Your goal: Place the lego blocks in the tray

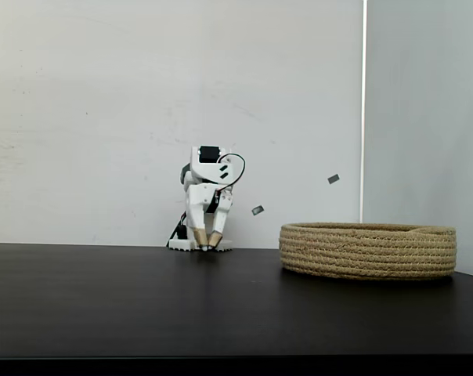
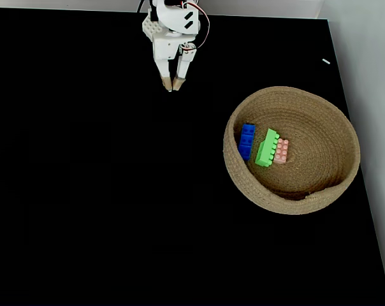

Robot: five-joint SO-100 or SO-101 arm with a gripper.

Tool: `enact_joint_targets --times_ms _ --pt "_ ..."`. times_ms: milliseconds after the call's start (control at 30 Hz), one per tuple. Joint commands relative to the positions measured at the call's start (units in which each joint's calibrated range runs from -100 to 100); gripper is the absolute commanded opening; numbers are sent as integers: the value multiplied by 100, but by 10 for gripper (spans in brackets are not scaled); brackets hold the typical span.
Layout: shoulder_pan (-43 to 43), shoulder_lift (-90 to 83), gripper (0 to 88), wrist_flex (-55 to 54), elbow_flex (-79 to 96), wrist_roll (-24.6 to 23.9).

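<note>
The tray (image 2: 336,127) is a wide, low coiled-rope basket at the right of the black table; a fixed view from the side shows its wall (image 1: 368,251). Inside it lie three lego blocks: a blue one (image 2: 246,140) at the left, a long green one (image 2: 267,147) in the middle and a small pale orange-pink one (image 2: 282,150) touching the green one's right side. My white arm is folded at the table's far edge, with the gripper (image 2: 174,86) pointing down, fingertips together and nothing between them; from the side the gripper (image 1: 207,245) nearly rests on the table.
The black table (image 2: 103,191) stretches wide to the left of and in front of the basket. A white wall stands behind the arm, with small grey tape marks (image 1: 333,178) on it. The table's right edge runs close to the basket.
</note>
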Motion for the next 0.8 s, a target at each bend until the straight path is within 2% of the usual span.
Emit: enact_joint_targets --times_ms 0,200,333,767 --pt "19 -66 0 355 80 171" --pt "19 -66 0 380 80 166" --pt "-47 -66 9 380 80 -430" --pt "-63 -66 15 380 80 -435"
